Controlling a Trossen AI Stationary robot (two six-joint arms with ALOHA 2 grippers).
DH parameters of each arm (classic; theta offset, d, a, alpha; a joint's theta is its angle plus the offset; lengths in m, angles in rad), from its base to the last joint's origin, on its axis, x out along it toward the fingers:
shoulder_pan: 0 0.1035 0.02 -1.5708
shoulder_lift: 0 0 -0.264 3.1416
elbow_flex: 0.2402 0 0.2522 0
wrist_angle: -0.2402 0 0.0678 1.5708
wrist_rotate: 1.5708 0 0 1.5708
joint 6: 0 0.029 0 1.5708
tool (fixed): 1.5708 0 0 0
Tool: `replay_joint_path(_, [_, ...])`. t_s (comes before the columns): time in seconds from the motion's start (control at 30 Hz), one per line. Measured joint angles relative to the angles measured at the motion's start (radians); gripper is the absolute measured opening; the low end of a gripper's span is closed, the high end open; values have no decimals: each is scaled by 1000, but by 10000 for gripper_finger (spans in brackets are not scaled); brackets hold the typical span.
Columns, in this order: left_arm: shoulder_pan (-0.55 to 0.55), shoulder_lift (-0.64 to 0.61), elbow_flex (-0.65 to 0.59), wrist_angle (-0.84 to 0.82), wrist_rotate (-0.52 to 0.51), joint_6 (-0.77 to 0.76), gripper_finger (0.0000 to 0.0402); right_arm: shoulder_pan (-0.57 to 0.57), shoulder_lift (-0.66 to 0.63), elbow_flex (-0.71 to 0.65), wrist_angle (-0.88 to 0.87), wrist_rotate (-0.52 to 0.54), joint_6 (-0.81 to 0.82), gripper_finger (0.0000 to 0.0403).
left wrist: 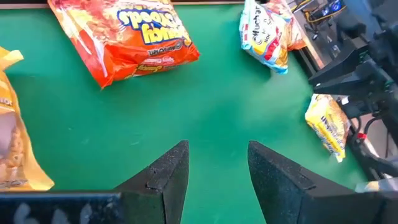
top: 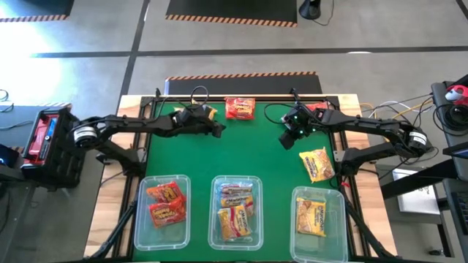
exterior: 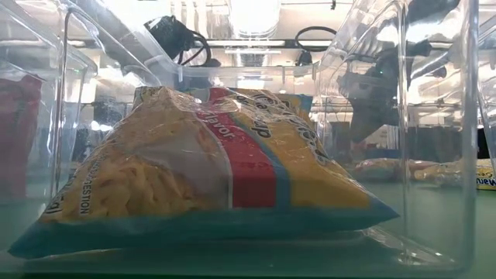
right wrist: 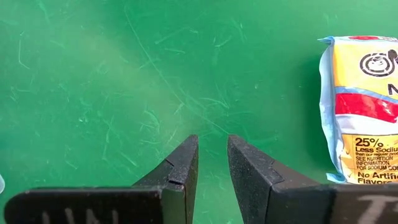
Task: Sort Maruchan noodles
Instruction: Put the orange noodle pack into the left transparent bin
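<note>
Looking down on my green worktop (top: 241, 157), I see both arms reaching in from the sides. My left claw (left wrist: 214, 168) hovers with fingers apart, holding nothing, near a red noodle packet (top: 240, 108) at the far edge. My right claw (right wrist: 212, 163) hangs nearly closed and empty above bare mat. A yellow packet (top: 316, 164) lies just beside it. Three clear tubs (top: 162, 212) along the near edge hold sorted packets.
</note>
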Motion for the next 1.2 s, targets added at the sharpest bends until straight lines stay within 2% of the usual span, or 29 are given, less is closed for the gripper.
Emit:
replay_joint_path(0.33, [-6,61,94,18,6,-48,146,0,0,0,9,0,-2,77])
replay_joint_path(0.83, [-29,62,87,24,-2,-95,146,-6,0,11,180,0,6,77])
replay_joint_path(1.03, [-32,62,87,25,-12,-106,146,-88,0,15,156,0,26,77])
replay_joint_path(1.2, [-32,61,86,26,-21,-106,146,-186,0,16,69,1,25,77])
